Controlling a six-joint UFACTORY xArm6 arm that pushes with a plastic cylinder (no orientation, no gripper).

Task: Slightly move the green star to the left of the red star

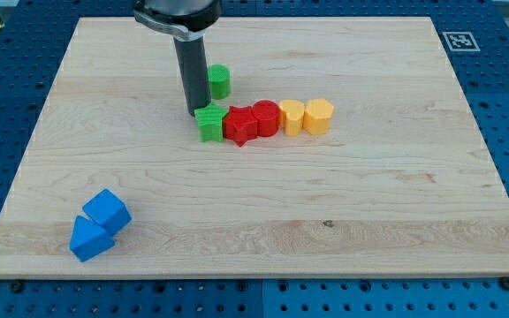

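Green star (209,122) is parked near the middle of the wooden board (254,230), slightly toward the view's left and top, and it's pressed right up against the red star (239,126) on that one's left side. So the two are touching, green on the left, red on the right.

A row is formed from there toward the view's right: a red round block (265,117) is jammed against the red star, then a yellow block (292,117), then a second yellow block (318,116), hexagon-ish as far as can be made out. All five look packed together in one line.

My tip (196,112) is seen just at the green star's upper left edge, touching it or nearly so; exact contact can't be told. No claw is fitted on this rig, just the dark rod, so nothing is held and no opening can be reported.

A green cylinder (219,81) is set just to the rod's right, near but apart from the row.

Two blue blocks (100,224) are found at the view's bottom left, touching each other, well apart from everything else.

A small black-and-white square marker (457,41) is stuck at the board's top right corner; no readable writing is shown on it.
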